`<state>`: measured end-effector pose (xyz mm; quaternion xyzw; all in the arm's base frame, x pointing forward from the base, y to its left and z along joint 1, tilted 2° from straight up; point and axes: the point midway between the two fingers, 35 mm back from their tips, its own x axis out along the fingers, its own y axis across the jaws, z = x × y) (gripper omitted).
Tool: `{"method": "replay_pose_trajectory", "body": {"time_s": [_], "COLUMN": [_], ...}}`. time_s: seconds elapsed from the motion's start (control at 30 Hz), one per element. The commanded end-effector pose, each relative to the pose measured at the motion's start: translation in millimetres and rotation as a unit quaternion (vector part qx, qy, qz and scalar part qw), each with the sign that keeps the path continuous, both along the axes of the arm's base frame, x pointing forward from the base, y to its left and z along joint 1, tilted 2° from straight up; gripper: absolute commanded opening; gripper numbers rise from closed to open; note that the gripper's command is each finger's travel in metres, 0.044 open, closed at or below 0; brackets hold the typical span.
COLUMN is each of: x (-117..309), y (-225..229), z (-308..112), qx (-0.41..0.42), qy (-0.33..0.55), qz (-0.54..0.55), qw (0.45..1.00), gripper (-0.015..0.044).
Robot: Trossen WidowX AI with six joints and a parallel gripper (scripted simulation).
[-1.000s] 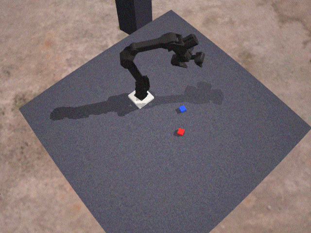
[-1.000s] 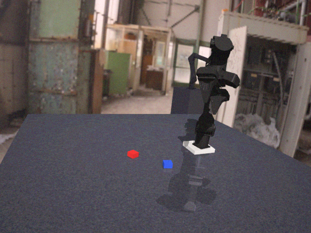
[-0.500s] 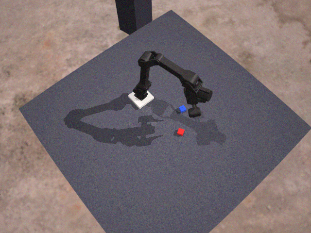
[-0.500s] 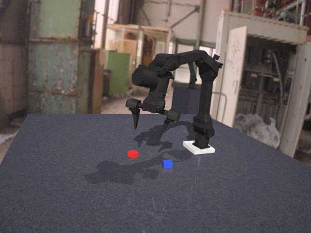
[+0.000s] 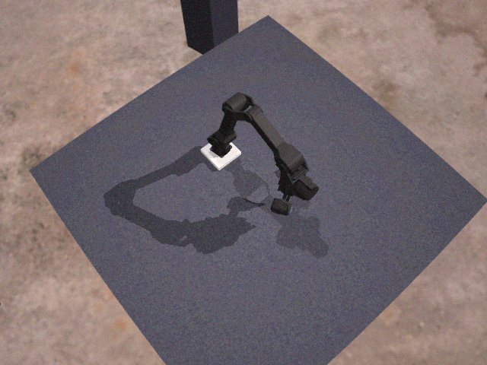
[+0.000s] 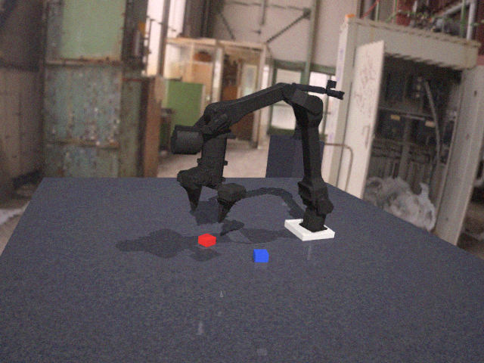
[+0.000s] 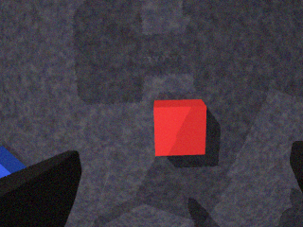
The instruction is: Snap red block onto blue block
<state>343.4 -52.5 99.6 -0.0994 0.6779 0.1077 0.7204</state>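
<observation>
My gripper (image 5: 285, 207) (image 6: 206, 215) (image 7: 189, 159) is wide open, holding nothing; the red block (image 6: 206, 240) (image 7: 180, 130) sits near the wrist frame's middle.

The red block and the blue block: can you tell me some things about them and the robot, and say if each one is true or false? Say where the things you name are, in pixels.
1. The red block (image 6: 206, 240) (image 7: 180, 129) sits on top of the blue block (image 6: 261, 255) (image 7: 6, 163). False: they stand apart on the table (image 5: 236, 306) (image 6: 156, 312).
2. The gripper (image 6: 206, 215) is open. True.
3. The gripper is holding the blue block. False: it holds nothing.
4. The arm stands on a white base plate (image 5: 219, 163) (image 6: 318, 235). True.
5. In the wrist view, the whole blue block shows. False: only part of it shows, at the left edge.
</observation>
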Motion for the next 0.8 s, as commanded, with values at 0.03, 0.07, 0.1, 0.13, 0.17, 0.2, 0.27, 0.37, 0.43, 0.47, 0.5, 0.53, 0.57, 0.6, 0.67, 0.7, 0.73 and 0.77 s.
{"method": "replay_pose_trajectory", "body": {"time_s": [0.03,0.07,0.1,0.13,0.17,0.2,0.27,0.37,0.43,0.47,0.5,0.53,0.57,0.6,0.67,0.7,0.73,0.77], "x": [-5,-5,-5,-5,-5,-5,-6,-6,-5,-5,-5,-5,-5,-5,-5,-5,-5,-5], "y": [-1,-1,-1,-1,-2,-2,-2,-2,-2,-2,-2,-2,-2,-2,-2,-2,-2,-2], "z": [-26,-26,-26,-27,-31,-36,-41,-42,-45,-47,-48,-50,-52,-53,-56,-58,-60,-61], "qx": [0.004,0.004,0.004,0.004,0.004,0.004,0.004,0.004,0.004,0.004,0.004,0.004,0.004,0.004,0.004,0.004,0.004,0.004], "qy": [0.013,0.013,0.013,0.013,0.013,0.013,0.013,0.013,0.013,0.013,0.013,0.013,0.013,0.013,0.013,0.013,0.013,0.013], "qz": [-0.008,-0.008,-0.008,-0.008,-0.008,-0.008,-0.008,-0.008,-0.008,-0.008,-0.008,-0.008,-0.008,-0.008,-0.008,-0.008,-0.008,-0.008], "qw": [1.0,1.0,1.0,1.0,1.0,1.0,1.0,1.0,1.0,1.0,1.0,1.0,1.0,1.0,1.0,1.0,1.0,1.0], "gripper": [0.044,0.044,0.044,0.044,0.044,0.044,0.044,0.044,0.044,0.044,0.044,0.044,0.044,0.044,0.044,0.044,0.044,0.044]}}
